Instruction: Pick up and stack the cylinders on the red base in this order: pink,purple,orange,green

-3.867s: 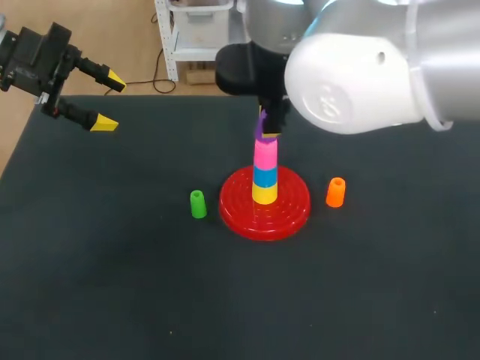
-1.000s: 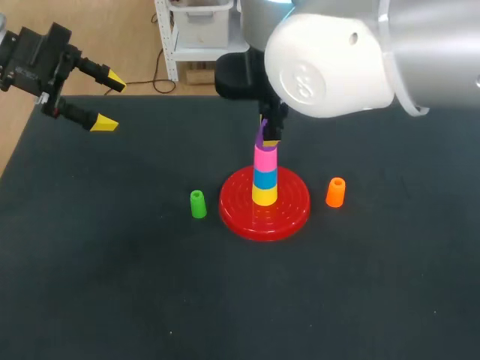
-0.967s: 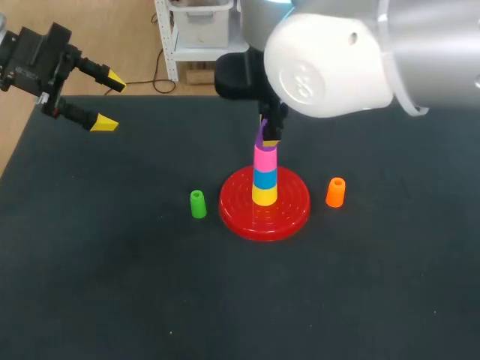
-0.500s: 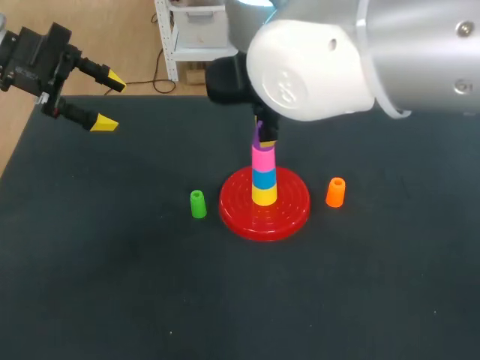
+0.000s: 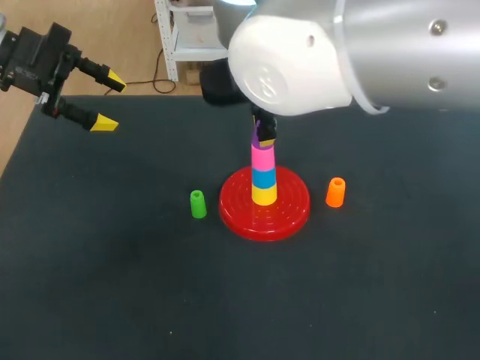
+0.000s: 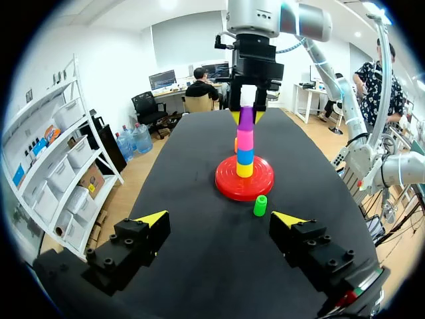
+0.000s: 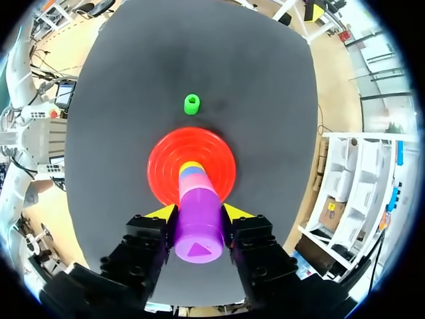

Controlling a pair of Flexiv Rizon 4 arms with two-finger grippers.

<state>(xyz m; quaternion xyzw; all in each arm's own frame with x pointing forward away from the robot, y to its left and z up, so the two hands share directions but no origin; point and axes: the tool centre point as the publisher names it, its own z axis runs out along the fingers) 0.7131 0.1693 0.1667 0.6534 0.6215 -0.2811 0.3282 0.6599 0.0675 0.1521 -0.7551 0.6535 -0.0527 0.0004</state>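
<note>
- The left fingers [image 5: 101,122] hang over the far left corner of the dark worktop [image 5: 112,285]. They are spread wide apart, nothing is between them, and they are well apart from every cylinder.
- The green cylinder [image 5: 198,204] stands upright on the worktop just left of the red base [image 5: 292,206], not touching it.
- The red base lies near the middle of the worktop and carries an upright stack: a yellow cylinder [image 5: 263,196] at the bottom, a blue cylinder [image 5: 263,178] on it, and the pink cylinder [image 5: 262,158] above that.
- The purple cylinder [image 7: 198,229] is at the top of the stack, directly on the pink one. Whether it is fully seated cannot be told.
- The right fingers [image 7: 161,213] come down from above the stack and are closed against the purple cylinder, one yellow tip on each side.
- The orange cylinder [image 5: 335,192] stands upright on the worktop just right of the base, apart from it.
</note>
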